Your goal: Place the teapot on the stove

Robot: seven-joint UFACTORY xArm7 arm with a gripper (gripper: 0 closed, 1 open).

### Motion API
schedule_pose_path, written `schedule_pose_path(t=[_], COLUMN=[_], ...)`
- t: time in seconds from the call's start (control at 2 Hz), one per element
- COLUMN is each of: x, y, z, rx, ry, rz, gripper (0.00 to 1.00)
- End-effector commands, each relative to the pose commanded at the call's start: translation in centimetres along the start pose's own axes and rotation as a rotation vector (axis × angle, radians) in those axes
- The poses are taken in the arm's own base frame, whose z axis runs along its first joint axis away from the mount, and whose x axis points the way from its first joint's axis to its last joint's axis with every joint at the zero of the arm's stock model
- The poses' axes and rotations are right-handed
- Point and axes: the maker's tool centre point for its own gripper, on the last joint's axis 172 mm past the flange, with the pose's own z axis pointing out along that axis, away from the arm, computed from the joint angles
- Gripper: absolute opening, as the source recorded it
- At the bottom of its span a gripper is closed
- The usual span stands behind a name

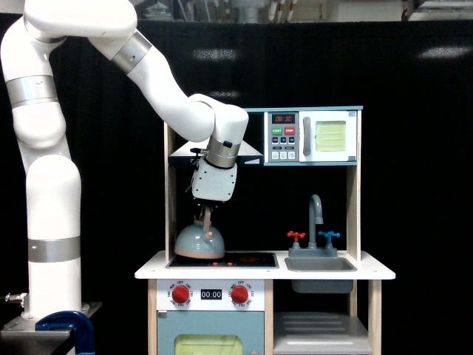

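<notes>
In the exterior view, the teapot (199,242) sits on the stove (244,259), at that panel's end toward the exterior view's left, its base rim touching the black surface. The tool (204,215) hangs straight above the teapot, fingers reaching down to the arched wooden handle; whether they clasp it or stand apart cannot be told. The worktop (151,267) also carries the sink (319,263), beyond the stove's other end
</notes>
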Motion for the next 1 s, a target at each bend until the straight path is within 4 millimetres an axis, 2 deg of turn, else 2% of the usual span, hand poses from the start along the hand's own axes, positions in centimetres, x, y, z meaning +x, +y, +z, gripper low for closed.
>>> schedule_pose_path(t=[0.5, 1.0], x=[-0.6, -1.2], y=[-0.2, -0.7], z=[0.4, -2.7], rx=[0.0, 0.0], ry=[0.0, 0.0], rz=[0.0, 0.0], gripper=[1.0, 1.0])
